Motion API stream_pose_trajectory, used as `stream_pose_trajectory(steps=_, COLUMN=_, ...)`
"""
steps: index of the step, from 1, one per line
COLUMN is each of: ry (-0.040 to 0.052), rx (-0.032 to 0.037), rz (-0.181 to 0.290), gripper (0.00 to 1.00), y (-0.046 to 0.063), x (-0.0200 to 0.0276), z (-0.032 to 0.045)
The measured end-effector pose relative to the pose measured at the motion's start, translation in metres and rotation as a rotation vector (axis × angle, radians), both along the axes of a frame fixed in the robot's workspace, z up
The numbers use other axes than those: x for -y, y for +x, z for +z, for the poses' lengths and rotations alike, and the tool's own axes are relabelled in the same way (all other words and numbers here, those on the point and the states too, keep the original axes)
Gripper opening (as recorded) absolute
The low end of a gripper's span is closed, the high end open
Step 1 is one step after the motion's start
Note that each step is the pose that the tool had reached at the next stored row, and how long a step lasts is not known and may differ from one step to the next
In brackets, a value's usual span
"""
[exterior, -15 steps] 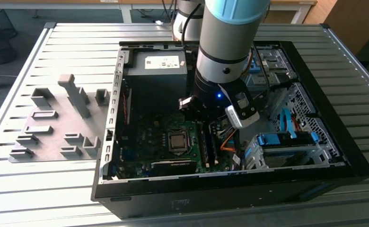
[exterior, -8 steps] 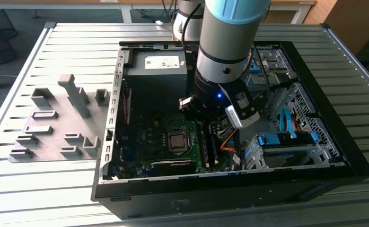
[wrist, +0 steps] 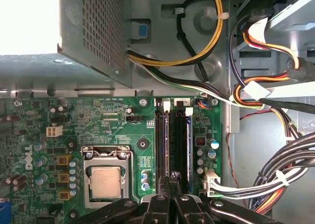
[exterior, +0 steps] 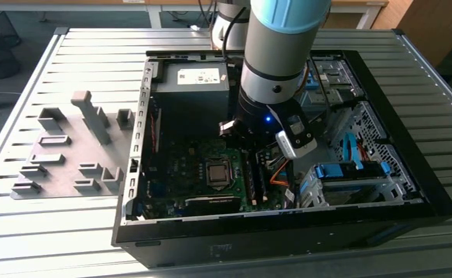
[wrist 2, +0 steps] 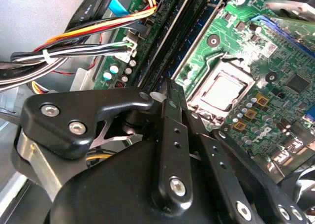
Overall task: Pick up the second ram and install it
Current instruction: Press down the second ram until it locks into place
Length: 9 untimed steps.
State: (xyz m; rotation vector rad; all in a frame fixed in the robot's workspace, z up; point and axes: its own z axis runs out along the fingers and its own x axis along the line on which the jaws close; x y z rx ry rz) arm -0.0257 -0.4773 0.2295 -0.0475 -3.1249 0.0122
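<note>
My gripper hangs low inside the open computer case, right over the motherboard's memory slots. Its black fingers are pressed together with no gap showing. In line with the fingertips a thin stick stands edge-on in a slot; it looks like the second ram, and it shows dark in the exterior view. I cannot tell whether the fingertips touch it or stay just above it. The slots' white end latches sit at both ends.
The processor socket lies beside the slots. Cable bundles run on the other side, the power supply is at the back and blue drive clips on the exterior view's right. A grey parts fixture sits outside the case.
</note>
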Motion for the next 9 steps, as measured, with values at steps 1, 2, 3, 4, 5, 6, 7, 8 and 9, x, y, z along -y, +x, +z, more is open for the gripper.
stream_pose_trajectory(steps=1, ry=0.0000, rx=0.0000, rz=0.000, gripper=0.11, y=0.0000, x=0.0000, z=-0.0011)
stream_pose_trajectory(steps=2, ry=0.0000, rx=0.0000, rz=0.000, gripper=0.11, y=0.0000, x=0.0000, z=-0.0021)
stream_pose_trajectory(steps=3, ry=0.0000, rx=0.0000, rz=0.000, gripper=0.11, y=0.0000, x=0.0000, z=-0.0032)
stream_pose_trajectory(steps=4, ry=0.0000, rx=0.0000, rz=0.000, gripper=0.11, y=0.0000, x=0.0000, z=-0.0040)
stream_pose_trajectory(steps=5, ry=0.0001, rx=0.0001, rz=0.000, gripper=0.11, y=0.0000, x=0.0000, z=-0.0049)
stream_pose_trajectory(steps=6, ry=0.0000, rx=0.0000, rz=0.000, gripper=0.11, y=0.0000, x=0.0000, z=-0.0055)
stream_pose_trajectory(steps=7, ry=0.0000, rx=0.0000, rz=0.000, gripper=0.11, y=0.0000, x=0.0000, z=-0.0062)
stream_pose_trajectory(steps=8, ry=0.0000, rx=0.0000, rz=0.000, gripper=0.11, y=0.0000, x=0.0000, z=-0.0068)
stream_pose_trajectory(steps=9, ry=0.0000, rx=0.0000, rz=0.000, gripper=0.11, y=0.0000, x=0.0000, z=-0.0075)
